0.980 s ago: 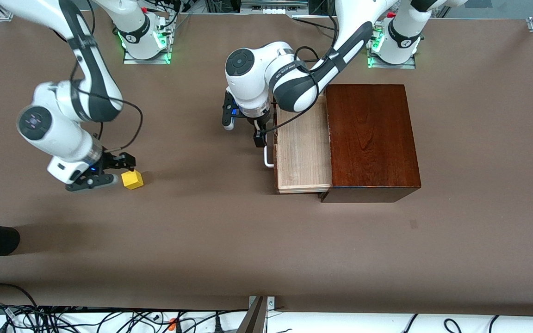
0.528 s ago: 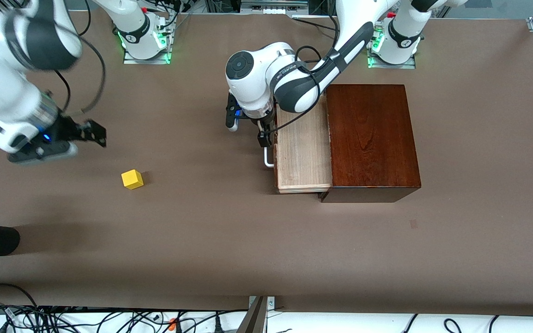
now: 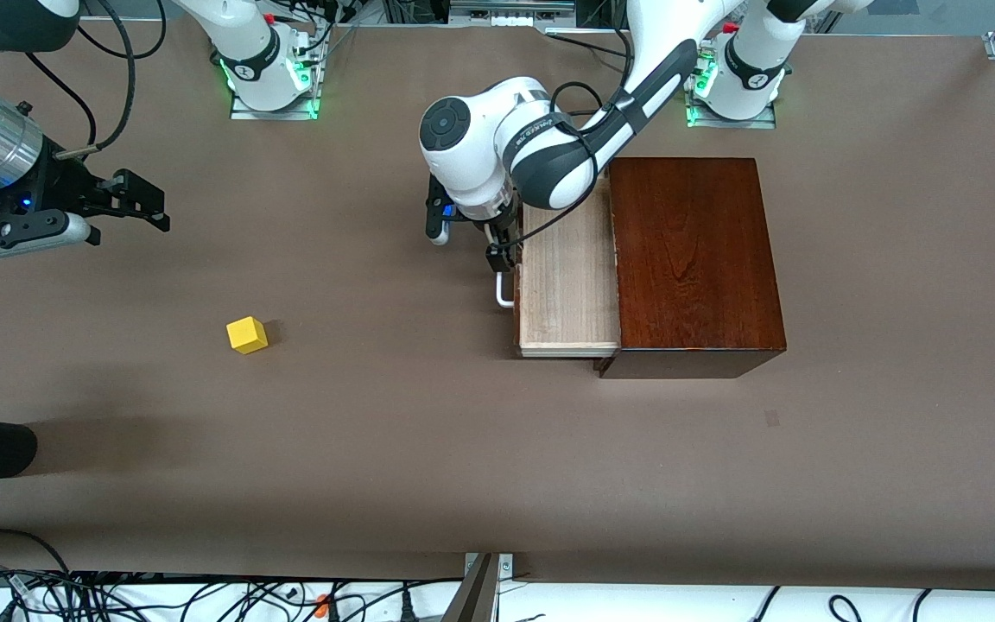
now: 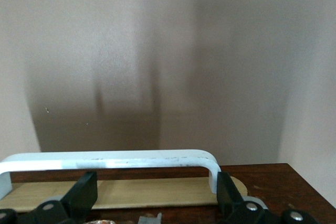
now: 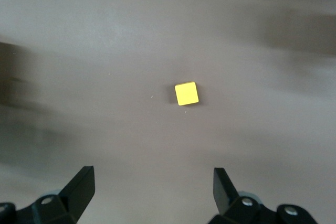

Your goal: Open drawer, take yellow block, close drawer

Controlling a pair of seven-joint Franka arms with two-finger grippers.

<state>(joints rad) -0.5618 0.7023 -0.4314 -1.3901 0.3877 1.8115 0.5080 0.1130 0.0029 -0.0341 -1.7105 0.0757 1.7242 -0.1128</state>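
No legible writing can be made out; only small black lettering on the left arm's white wrist, too small to read.

Left arm is reached from its base down to the front of the pale unfinished-wood drawer (image 3: pixel 568 281), wrist pointed at the table. Left gripper (image 3: pixel 502 259) is set at the white loop handle (image 3: pixel 503 291); in the left wrist view the handle (image 4: pixel 110 160) is seen running across just ahead of the spread black fingers (image 4: pixel 84 192), with no contact visible. Drawer is pulled partway out of the glossy dark mahogany box (image 3: pixel 693 259).

Right arm is held up over the right arm's end of the brown table (image 3: pixel 394 432). Right gripper (image 3: pixel 148 203) is wide open and nothing is held; fingers (image 5: pixel 79 190) are seen well apart.

Small bright yellow cube (image 3: pixel 247 334) is resting on the bare table, well apart from the drawer and from the right gripper. It is seen centred ahead of the fingers in the right wrist view (image 5: pixel 186 93).
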